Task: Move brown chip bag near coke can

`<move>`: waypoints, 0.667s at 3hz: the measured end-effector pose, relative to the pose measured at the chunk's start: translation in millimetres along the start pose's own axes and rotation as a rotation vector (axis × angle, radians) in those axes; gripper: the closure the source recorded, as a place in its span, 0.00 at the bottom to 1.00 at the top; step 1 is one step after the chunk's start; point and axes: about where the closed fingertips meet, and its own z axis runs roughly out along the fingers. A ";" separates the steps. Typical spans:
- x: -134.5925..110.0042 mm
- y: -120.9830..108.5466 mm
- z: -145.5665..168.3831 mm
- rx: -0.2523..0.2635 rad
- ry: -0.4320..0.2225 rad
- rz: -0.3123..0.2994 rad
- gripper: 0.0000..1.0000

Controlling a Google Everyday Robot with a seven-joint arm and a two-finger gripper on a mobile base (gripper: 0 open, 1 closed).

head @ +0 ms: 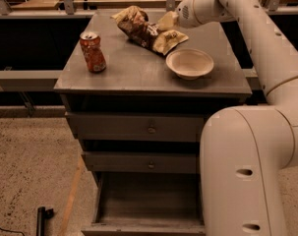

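- Right now the coke can [92, 51] stands upright on the left side of the desk [134, 77], toward the front edge, with its silver top facing up.
- The brown chip bag [144, 31] lies crumpled at the back middle of the desk. It runs aslant from back left to front right, and its pale end points toward the front right.
- Bag and can are well apart, with a bare stretch of desk between them.
- A round white bowl [190, 63] sits at the right front, just beside the bag's pale near end. Whether the two touch, I cannot tell.
- The gripper [167, 21] is at the back of the desk, right up against the bag's right-hand part. It blends with the bag's cream foil there.
- How the jaws stand, and whether they have hold of the bag, I cannot tell from where I stand.
- The white arm [266, 38] reaches in from the right, high over the desk's back corner.
- The robot's bulky white body [242, 171] fills the right foreground.
- Below the top, two drawers [149, 129] are shut, and the bottom drawer [148, 205] is pulled out.
- A small dark object [42, 215] lies on the speckled floor at the lower left.
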 end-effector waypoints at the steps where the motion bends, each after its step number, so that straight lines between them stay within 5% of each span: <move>1: 1.6 2.7 -2.4 0.010 -0.018 -0.007 0.35; 2: 11.6 15.0 1.7 0.031 0.011 -0.057 0.12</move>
